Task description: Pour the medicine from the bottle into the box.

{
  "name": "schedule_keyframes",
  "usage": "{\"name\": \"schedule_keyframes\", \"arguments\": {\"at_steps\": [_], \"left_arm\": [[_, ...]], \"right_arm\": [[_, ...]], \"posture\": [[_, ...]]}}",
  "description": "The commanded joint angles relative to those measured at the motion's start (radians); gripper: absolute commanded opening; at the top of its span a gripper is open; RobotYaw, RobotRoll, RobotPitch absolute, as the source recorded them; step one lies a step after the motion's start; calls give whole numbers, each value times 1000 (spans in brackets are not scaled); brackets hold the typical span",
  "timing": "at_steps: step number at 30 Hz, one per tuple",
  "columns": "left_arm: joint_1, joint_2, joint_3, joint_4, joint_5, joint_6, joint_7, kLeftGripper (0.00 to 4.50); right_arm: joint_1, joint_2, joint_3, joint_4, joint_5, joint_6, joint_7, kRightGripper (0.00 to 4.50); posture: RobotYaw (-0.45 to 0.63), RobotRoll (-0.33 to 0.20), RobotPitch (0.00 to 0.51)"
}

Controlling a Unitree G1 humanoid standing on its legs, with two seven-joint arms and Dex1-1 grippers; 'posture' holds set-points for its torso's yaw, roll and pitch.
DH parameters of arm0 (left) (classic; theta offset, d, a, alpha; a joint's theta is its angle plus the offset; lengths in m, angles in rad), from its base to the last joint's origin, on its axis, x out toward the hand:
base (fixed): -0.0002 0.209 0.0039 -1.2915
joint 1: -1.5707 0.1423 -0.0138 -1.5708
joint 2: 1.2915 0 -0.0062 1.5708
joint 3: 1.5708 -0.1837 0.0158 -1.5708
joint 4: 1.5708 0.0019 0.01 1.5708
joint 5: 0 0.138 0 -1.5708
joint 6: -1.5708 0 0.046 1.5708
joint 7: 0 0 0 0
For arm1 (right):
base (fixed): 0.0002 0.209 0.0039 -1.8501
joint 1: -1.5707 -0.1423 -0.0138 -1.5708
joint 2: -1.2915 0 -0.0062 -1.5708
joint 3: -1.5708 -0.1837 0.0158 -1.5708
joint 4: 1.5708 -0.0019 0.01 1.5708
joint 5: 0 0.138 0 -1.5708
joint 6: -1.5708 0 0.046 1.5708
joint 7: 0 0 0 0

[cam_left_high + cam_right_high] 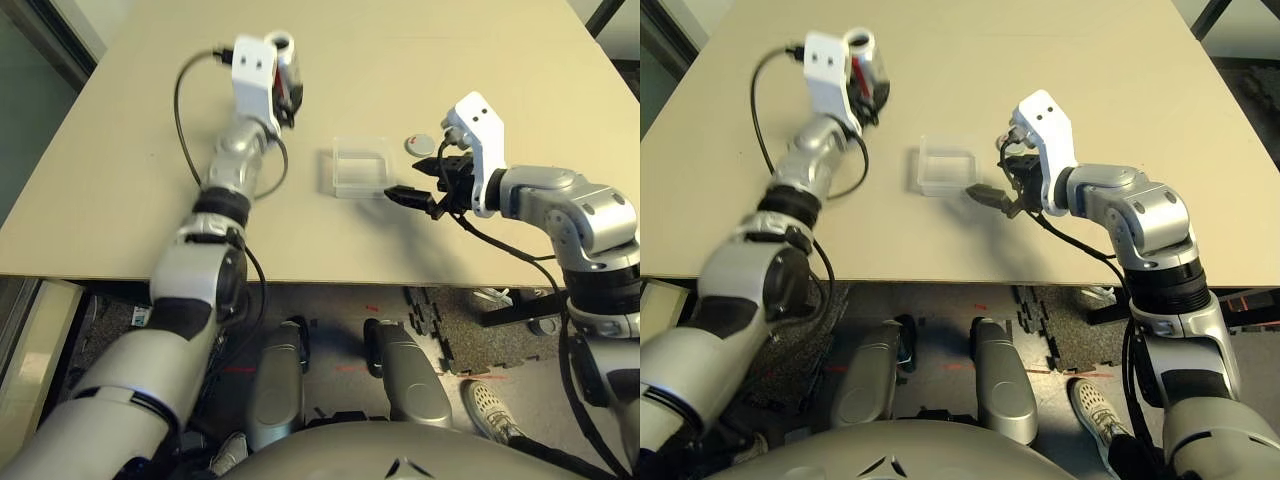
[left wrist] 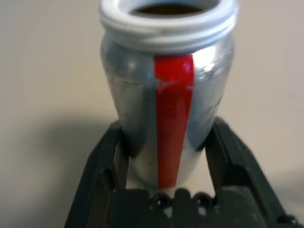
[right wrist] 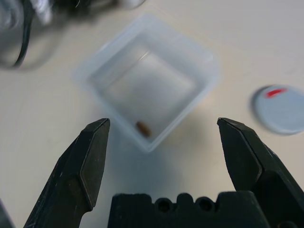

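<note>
Nearest the robot, at roughly 4 o'clock from the table's (image 1: 120, 200) centre, the right gripper (image 1: 418, 183) is seen with its two black fingers spread wide and nothing held between them. It is pointed toward 9 o'clock at the box (image 1: 359, 166), tips just beside the box's right edge, not touching as far as can be told.

The box is placed flat near mid-table, upright, opening up. One small brown oblong piece (image 3: 143, 128) is seen inside it in the right wrist view, lying by the wall closest to the gripper.

At about 2 o'clock from the box, a loose grey cap disc (image 1: 420, 144) with a small red mark is lying flat on the table, apart from the box and just beyond the right gripper.

Furthest out, at about 10 o'clock from the box, the bottle (image 1: 284, 68) is clamped near its base by the left gripper (image 2: 164, 156), one finger on each side. The bottle is held upright, uncapped, red stripe facing the wrist camera, dark interior at the mouth. It is well apart from the box.
</note>
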Motion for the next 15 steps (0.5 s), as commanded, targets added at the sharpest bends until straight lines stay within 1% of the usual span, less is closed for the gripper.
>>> {"name": "schedule_keyframes", "arguments": {"at_steps": [1,7,11,15], "left_arm": [[29,0,0,-45,-16,43,13,2474],[36,-5,-10,-38,-14,55,17,2474],[25,3,-31,-16,6,46,9,2474],[19,18,-64,4,32,18,-6,2474]], "right_arm": [[-40,59,-101,94,-25,-67,-119,4500],[-75,156,-230,242,-102,-239,-356,4500],[-67,175,-277,302,-130,-323,-447,4500],[-41,169,-289,319,-149,-376,-478,4500]], "posture": [[11,0,192],[1,0,191],[-15,0,188],[-21,0,187]]}}
